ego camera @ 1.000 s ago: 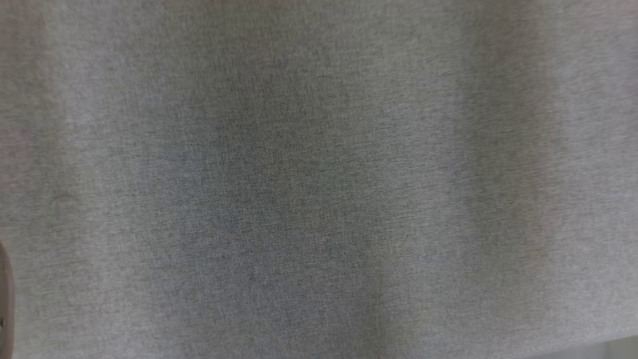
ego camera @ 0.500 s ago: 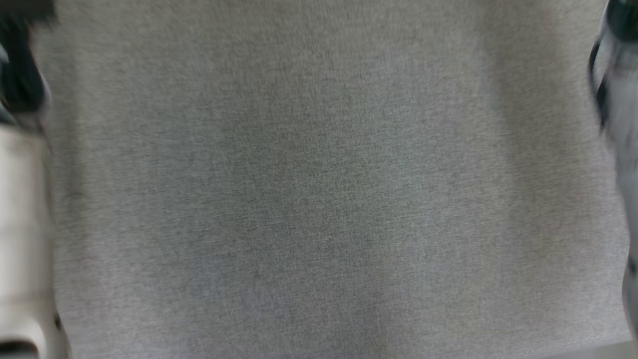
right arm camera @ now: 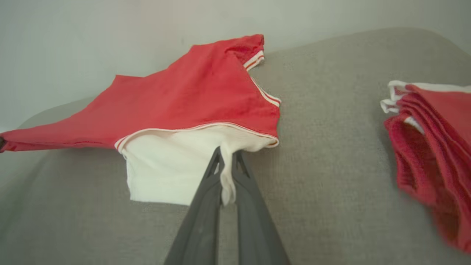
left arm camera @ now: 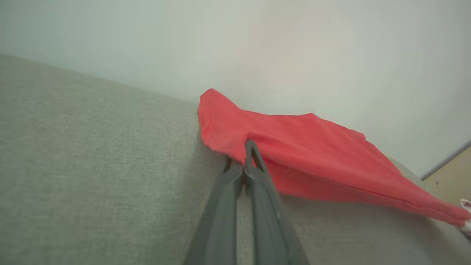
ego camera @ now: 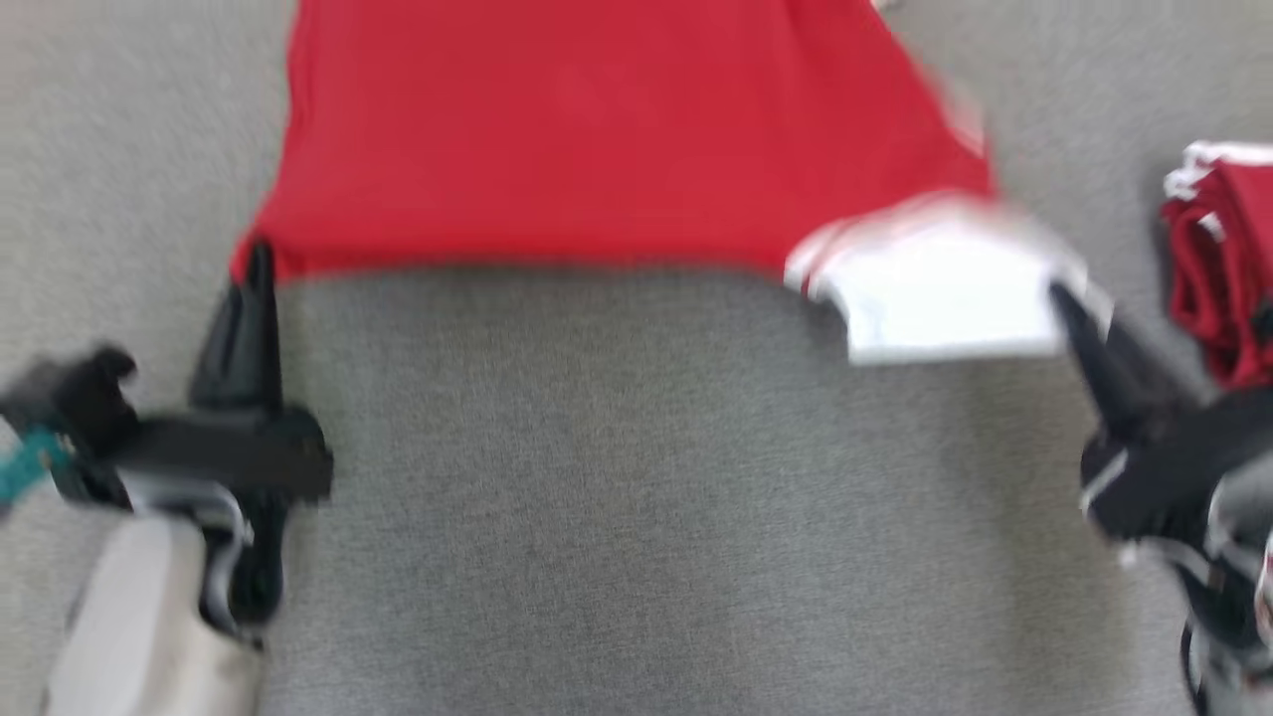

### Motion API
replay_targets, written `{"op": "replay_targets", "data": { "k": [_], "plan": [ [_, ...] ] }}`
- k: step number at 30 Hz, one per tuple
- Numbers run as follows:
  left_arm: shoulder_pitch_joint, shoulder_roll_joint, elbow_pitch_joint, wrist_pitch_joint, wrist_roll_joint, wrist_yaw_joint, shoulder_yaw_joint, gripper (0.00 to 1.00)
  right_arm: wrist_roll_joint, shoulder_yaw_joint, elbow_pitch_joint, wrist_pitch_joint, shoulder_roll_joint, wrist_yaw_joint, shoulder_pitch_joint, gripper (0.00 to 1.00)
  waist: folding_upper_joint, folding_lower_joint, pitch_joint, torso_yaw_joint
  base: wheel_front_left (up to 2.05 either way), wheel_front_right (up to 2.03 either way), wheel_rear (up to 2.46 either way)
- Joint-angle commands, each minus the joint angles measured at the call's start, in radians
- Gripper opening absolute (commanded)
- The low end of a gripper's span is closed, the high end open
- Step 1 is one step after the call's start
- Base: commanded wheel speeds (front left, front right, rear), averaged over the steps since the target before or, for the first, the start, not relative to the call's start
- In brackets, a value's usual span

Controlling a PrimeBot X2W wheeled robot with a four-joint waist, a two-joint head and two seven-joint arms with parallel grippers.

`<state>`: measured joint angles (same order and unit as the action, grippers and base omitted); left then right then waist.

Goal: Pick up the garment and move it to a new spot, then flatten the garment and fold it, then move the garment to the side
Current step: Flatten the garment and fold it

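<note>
1. My left end effector [ego camera: 261, 273] is clamped shut on the near left corner of the red short-sleeved cloth garment [ego camera: 597, 129]. In the left wrist view its two dark fingers [left arm camera: 257, 191] press together on the red hem
2. My right end effector [ego camera: 1062, 298] is closed on the garment's white sleeve panel [ego camera: 935, 303] at the near right corner. In the right wrist view a fold of white cloth is pinched between the fingers
3. The garment is stretched wide between both end effectors. Its near edge is raised off the grey woven fabric surface [ego camera: 617, 497], which shows shadow beneath it; I cannot tell whether its far part rests there
4. A stack of folded red cloths with white trim [ego camera: 1218, 268] lies on the surface at my right, apart from the garment
5. The head view is blurred, so fine detail is lost
</note>
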<state>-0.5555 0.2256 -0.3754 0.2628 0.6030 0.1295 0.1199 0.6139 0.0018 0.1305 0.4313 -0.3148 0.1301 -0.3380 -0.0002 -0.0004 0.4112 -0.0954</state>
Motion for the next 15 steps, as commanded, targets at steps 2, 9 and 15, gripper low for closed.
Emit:
{"op": "replay_targets", "data": {
  "k": [2,9,15],
  "plan": [
    [0.101,-0.001,0.016,0.002,-0.017,-0.002,-0.001,0.0,-0.061,-0.062,0.085,0.098,0.072,0.0,0.118,0.0,0.0002,0.0004,-0.146,-0.012,0.0,0.0,0.0],
    [0.278,-0.012,0.06,-0.003,-0.031,-0.021,0.022,0.0,-0.174,-0.107,0.153,0.236,0.149,0.0,0.268,0.0,0.0002,0.0004,-0.227,-0.009,0.0,0.0,0.0],
    [0.419,-0.031,0.126,-0.033,-0.009,-0.049,0.036,0.0,-0.229,-0.128,0.166,0.3,0.18,0.0,0.347,0.0,0.0002,0.0004,-0.283,0.018,0.0,0.0,0.0]
  ]
}}
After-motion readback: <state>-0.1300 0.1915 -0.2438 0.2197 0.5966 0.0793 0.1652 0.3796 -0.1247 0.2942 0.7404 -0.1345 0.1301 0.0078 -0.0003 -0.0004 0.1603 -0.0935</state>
